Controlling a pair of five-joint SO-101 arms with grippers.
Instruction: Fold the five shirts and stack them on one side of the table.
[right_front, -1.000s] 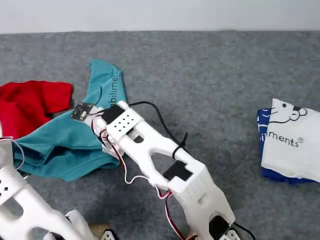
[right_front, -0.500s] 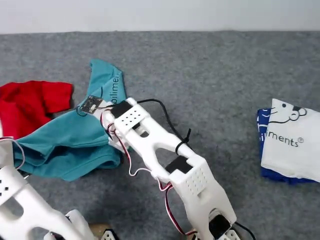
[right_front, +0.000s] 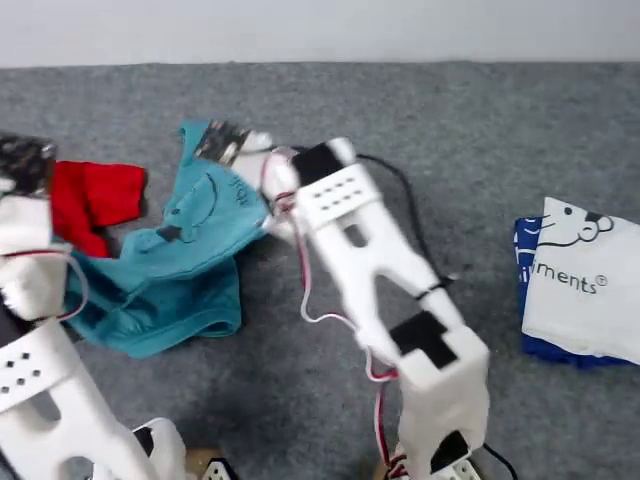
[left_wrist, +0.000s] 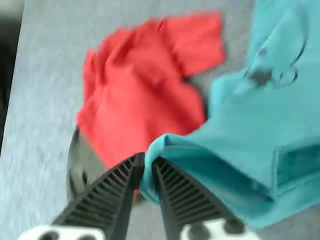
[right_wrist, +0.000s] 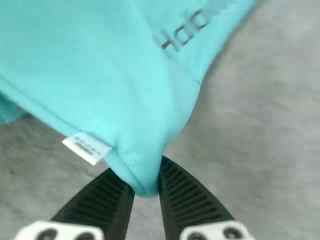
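Left gripper (left_wrist: 146, 164) is pinching a hem edge of the teal shirt (right_front: 165, 265) at the left side of the table (right_front: 400, 120), jaws almost closed on the cloth. Red shirt (right_front: 95, 195) is lying crumpled and unfolded, touching the teal one. Teal shirt is bunching between both claws and looks partly lifted. Right gripper (right_wrist: 146, 184) is clamping another teal edge beside the sewn label, jaws near-shut on the fabric. Far right, white shirt (right_front: 590, 285) is sitting folded on top of blue shirt (right_front: 528, 262). Step, as judged: spreading the teal shirt out before folding. The next move is calling for pulling both grips apart evenly and laying it flat without dragging the red shirt.
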